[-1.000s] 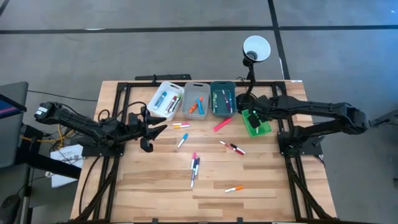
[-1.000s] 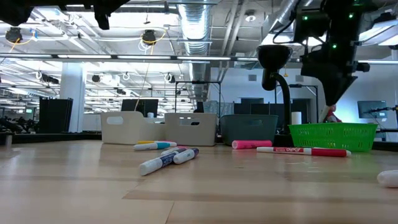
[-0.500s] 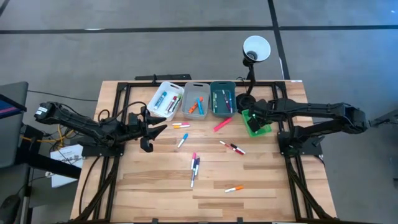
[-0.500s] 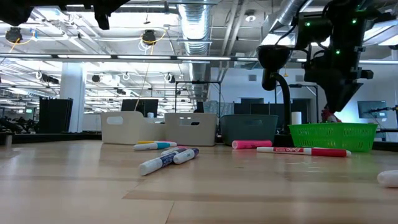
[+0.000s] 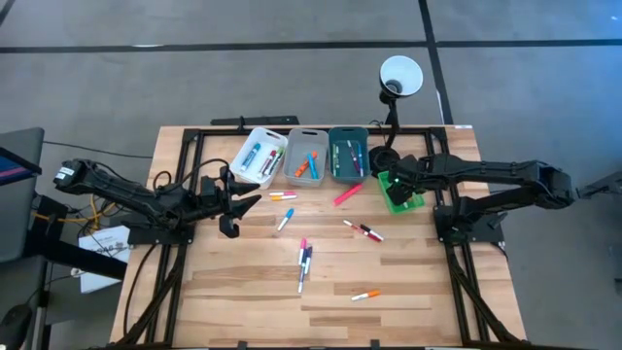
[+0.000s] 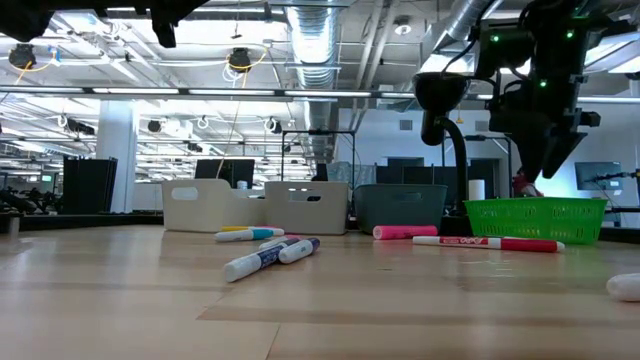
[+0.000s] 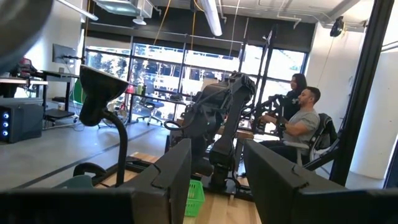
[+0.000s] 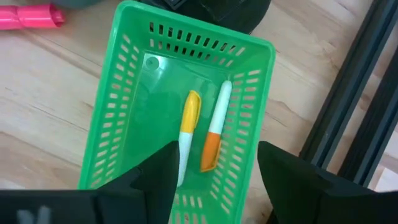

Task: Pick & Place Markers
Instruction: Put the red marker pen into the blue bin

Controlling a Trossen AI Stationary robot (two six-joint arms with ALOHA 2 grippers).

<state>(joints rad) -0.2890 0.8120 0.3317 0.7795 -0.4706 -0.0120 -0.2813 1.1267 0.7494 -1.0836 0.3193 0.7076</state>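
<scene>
Right gripper (image 8: 214,180) above the green bin (image 8: 124,93) at the table's right rear, fingers spread wide, nothing between them. A second ago pinched nearly shut in the same spot; half a second ago part-way open. Reads as a release just made. Two markers on the bin floor directly below: a yellow-capped white one (image 8: 186,134) and an orange-and-white one (image 8: 214,137), side by side, close but apparently not touching. Cannot tell which of the two was the one dropped.

Arm position over the bin barely altered across the second; only the fingers differ.

Left gripper (image 7: 214,174) parked near the table's left rear edge, fingers held apart, empty, aimed across the table toward the other arm. No shift over the second.

Loose markers on the wood: pink marker (image 5: 347,194) just beside the green bin; a red-and-black pair (image 5: 364,230) near the middle right; a pink-and-white one, a yellow-and-white one (image 5: 282,196) and a blue one (image 5: 284,222) in front of the bins; a cluster of three (image 5: 304,262) mid-table; an orange one (image 5: 365,295) toward the front.

White bin (image 5: 259,156), grey bin (image 5: 306,157) and teal bin (image 5: 348,153) each already holding several markers.

Judgement: one placement done, roughly ten left loose. Pink marker the nearest likely next pick for the right arm.
</scene>
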